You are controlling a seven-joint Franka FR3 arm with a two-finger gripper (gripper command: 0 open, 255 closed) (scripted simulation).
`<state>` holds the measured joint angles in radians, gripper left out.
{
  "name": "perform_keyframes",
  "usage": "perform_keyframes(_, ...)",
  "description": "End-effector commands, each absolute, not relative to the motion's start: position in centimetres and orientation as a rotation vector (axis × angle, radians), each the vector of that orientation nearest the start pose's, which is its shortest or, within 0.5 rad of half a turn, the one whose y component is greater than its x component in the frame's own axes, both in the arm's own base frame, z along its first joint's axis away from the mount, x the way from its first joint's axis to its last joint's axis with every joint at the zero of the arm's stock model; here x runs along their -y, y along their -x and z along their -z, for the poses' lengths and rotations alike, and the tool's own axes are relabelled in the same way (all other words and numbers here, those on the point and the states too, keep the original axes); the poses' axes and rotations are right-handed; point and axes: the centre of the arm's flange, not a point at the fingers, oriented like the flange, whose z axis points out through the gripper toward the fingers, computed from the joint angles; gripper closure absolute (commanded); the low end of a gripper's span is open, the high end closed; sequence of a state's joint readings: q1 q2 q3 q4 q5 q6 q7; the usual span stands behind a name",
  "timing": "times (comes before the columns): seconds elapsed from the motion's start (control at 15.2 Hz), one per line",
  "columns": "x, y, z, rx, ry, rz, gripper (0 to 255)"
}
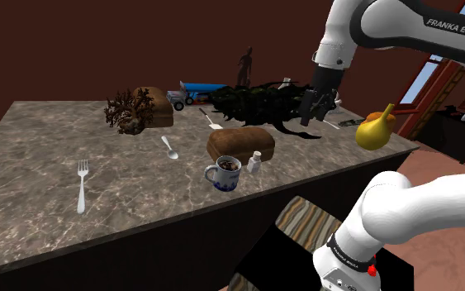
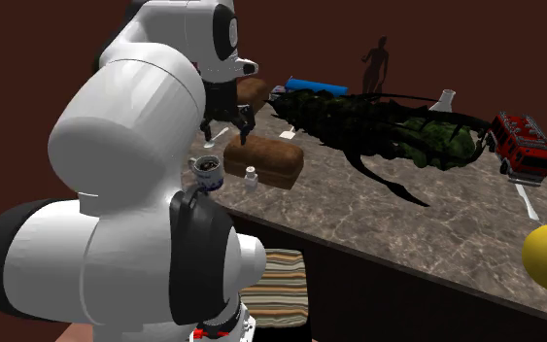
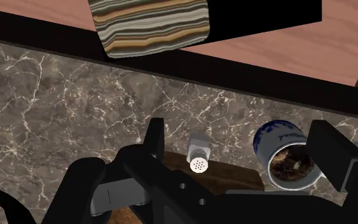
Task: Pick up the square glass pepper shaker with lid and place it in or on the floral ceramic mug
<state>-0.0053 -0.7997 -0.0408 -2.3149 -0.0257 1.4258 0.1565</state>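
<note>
- Wrist view: pepper shaker [image 3: 199,154] stands upright on the marble table [image 3: 56,108], just beside the bread loaf [image 3: 234,177]. The blue-patterned mug [image 3: 285,151] is near it, along the same side of the loaf.
- Shoulder view agrees: the shaker is at the mug's right, both in front of the loaf and close to the table's near edge.
- Handling (our judgement): small pale squarish body with a round perforated lid. We expect it to be light, rigid and smooth-sided, so slippery and easy to tip. We treat it as fragile, though the render does not plainly show glass.
- Hold (our judgement): across two flat opposite sides of the body, below the lid and not on it. The loaf crowds one side, so we would use the two faces clear of it.
- Gripper [image 3: 240,135]: fingers spread wide, empty and touching nothing. The shaker appears between them in the wrist view but lies well below, untouched.
- Shoulder view: the gripper hangs in the air above the table, well apart from the shaker.
- Mug opening faces up, with a dark filling inside.
</note>
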Motion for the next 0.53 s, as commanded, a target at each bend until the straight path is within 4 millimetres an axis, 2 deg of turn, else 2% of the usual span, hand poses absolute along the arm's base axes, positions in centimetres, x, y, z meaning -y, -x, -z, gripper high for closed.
perform_keyframes(0.0, 2.1, -28.7, -60.1, -0.3, 3.126, -0.141, 0)
perform_keyframes(0.46, 3.6, -35.3, -53.2, -0.382, 3.104, -0.204, 0)
